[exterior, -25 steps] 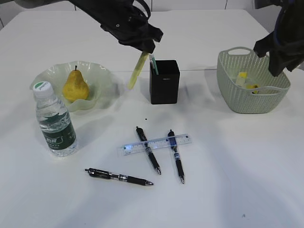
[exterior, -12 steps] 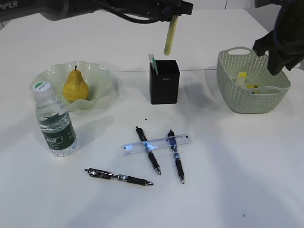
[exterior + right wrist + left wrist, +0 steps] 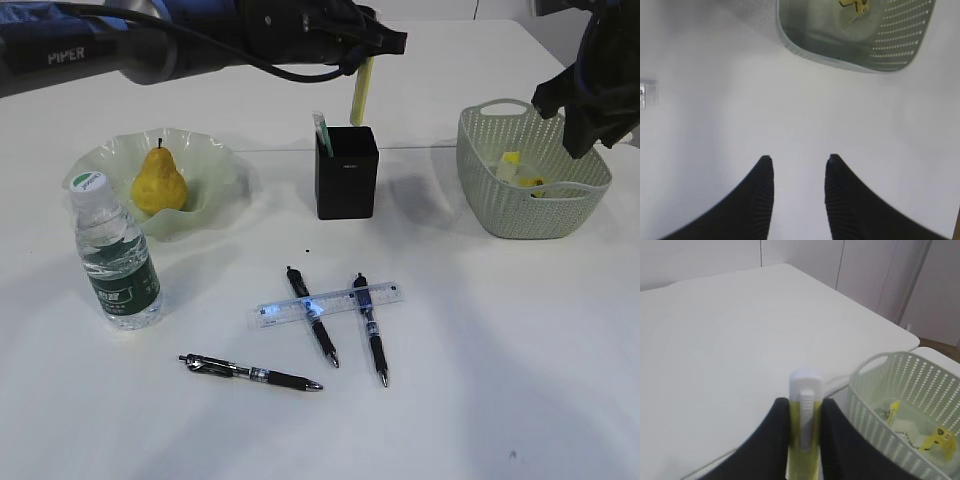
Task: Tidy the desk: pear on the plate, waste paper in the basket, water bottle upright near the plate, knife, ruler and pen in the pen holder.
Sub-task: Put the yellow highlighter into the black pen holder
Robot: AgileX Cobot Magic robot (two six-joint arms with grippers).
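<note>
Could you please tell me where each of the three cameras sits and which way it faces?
Exterior: in front of the desk, slanting down; both dark arms show.
Left wrist: behind the left gripper, shut on the yellow knife, facing the basket.
Right wrist: above the open right gripper, looking straight down at the desk.
All three show the basket.

pear [image 3: 159, 183]: yellow
plate [image 3: 215, 160]: pale green
basket [image 3: 480, 150]: sage-green, perforated
pen holder [image 3: 347, 172]: matte black
desk [image 3: 480, 330]: white
</note>
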